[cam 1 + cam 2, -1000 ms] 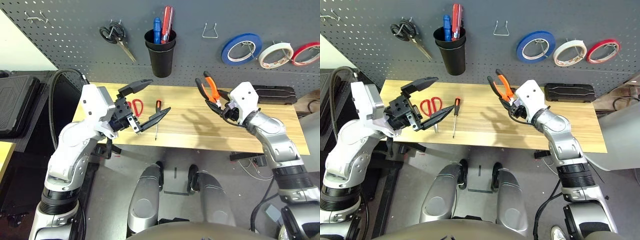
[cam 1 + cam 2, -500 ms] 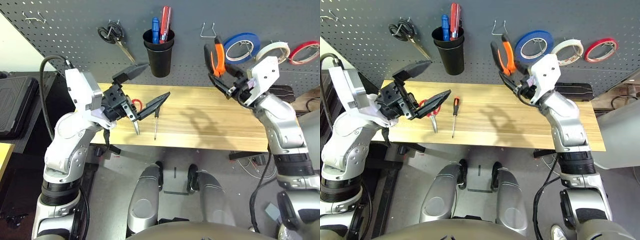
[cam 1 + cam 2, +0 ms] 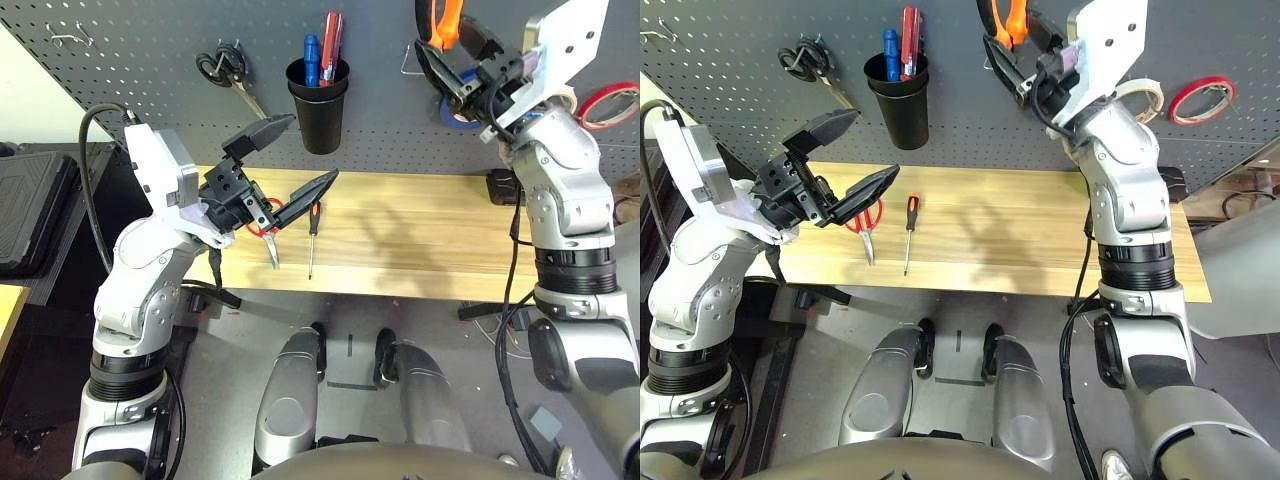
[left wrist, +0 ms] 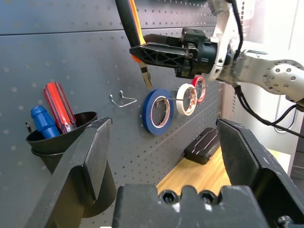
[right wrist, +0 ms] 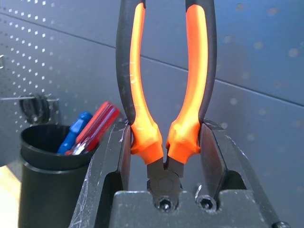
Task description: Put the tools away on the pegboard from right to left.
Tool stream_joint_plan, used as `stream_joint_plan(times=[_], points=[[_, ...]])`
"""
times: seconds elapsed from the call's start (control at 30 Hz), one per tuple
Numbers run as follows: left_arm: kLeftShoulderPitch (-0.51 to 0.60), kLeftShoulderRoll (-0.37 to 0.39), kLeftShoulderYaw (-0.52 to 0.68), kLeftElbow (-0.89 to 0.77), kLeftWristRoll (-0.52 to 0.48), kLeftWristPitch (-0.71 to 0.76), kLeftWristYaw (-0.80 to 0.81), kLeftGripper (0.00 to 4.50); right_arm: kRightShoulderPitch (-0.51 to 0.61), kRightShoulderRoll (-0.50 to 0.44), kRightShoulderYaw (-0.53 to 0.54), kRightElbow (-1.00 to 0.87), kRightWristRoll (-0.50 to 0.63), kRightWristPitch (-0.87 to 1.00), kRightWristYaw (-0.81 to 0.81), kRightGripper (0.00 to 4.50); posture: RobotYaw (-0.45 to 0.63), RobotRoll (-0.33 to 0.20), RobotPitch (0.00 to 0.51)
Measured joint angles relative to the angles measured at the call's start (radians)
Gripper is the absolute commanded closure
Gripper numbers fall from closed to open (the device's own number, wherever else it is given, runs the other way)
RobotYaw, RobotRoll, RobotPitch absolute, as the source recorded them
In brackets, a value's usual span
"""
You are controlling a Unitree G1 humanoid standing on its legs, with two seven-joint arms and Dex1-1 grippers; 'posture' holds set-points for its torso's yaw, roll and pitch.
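My right gripper (image 3: 457, 60) is shut on the orange-and-black pliers (image 3: 441, 17), handles pointing up, raised against the pegboard (image 3: 130, 60) near an empty wire hook (image 3: 409, 62). In the right wrist view the fingers (image 5: 116, 156) clamp the pliers (image 5: 137, 95) near the joint. My left gripper (image 3: 312, 150) hovers open and empty over the bench's left part. Below it lie the red-handled scissors (image 3: 866, 222), partly hidden, and the slim screwdriver (image 3: 313, 235). The cream-white tape roll (image 4: 186, 99) hangs on the board.
On the pegboard hang black-handled scissors (image 3: 232, 75), a black cup (image 3: 320, 100) holding blue and red screwdrivers, a blue tape roll (image 4: 158, 110) and a red tape roll (image 3: 612, 100). A black case (image 4: 204, 145) lies at the bench's right rear.
My right arm has lifted the pliers higher up along the pegboard, near the wire hook. The left arm has raised slightly and stayed open.
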Motion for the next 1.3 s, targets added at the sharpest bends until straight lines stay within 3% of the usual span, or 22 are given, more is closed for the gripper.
stream_joint_plan(times=[0.33, 0.67, 1.3], points=[[0.005, 0.000, 0.000, 0.000, 0.001, -0.001, 0.002, 0.00, -0.176, 0.047, -0.002, 0.331, -0.063, -0.203, -0.067, 2.30, 0.27, 0.000, 0.211], [0.022, 0.002, 0.000, -0.009, 0.002, -0.001, 0.032, 0.00, -0.238, 0.089, -0.001, 0.566, -0.109, -0.340, -0.093, 2.30, 0.30, 0.000, 0.216], [0.027, 0.014, -0.001, -0.046, 0.004, 0.028, 0.066, 0.00, -0.227, 0.123, 0.007, 0.666, -0.165, -0.363, -0.122, 2.30, 0.31, 0.000, 0.224]])
